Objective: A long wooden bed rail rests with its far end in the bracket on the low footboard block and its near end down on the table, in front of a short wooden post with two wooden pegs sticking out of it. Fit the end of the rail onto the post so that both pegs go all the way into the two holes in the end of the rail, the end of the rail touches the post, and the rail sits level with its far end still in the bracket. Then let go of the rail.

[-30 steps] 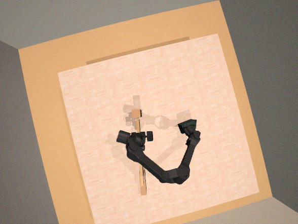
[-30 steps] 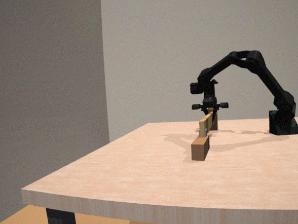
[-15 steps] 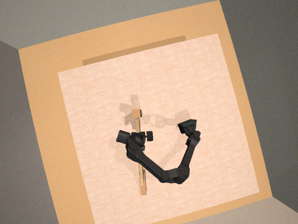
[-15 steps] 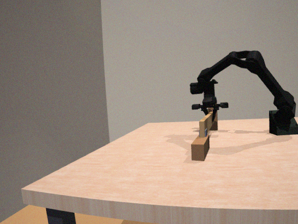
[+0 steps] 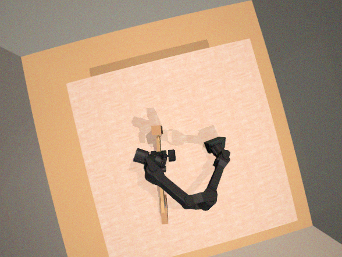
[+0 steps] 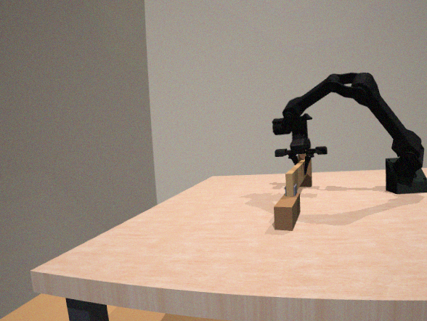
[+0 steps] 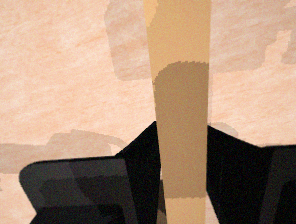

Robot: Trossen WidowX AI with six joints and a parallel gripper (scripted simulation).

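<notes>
The wooden rail [image 5: 158, 143] [image 6: 290, 184] [image 7: 181, 40] stands on edge and looks about level. Its far end is at the bluish bracket [image 6: 295, 189] on the low footboard block [image 5: 164, 218] [image 6: 284, 218]. Its near end is lined up with the short post [image 5: 156, 129] [image 6: 308, 175], touching or very close to it; the frames do not show which. The pegs and the holes are hidden. My gripper [image 6: 301, 168] [image 7: 173, 125] is shut on the rail, with one finger on each side, nearer the post than the block. In the top view the arm hides the fingertips.
The arm's base [image 5: 215, 143] [image 6: 404, 178] stands on the table [image 5: 247, 102] [image 6: 181, 247], off to one side of the rail. The arm arches over from the base to the rail. Arm shadows fall around the post and across the table.
</notes>
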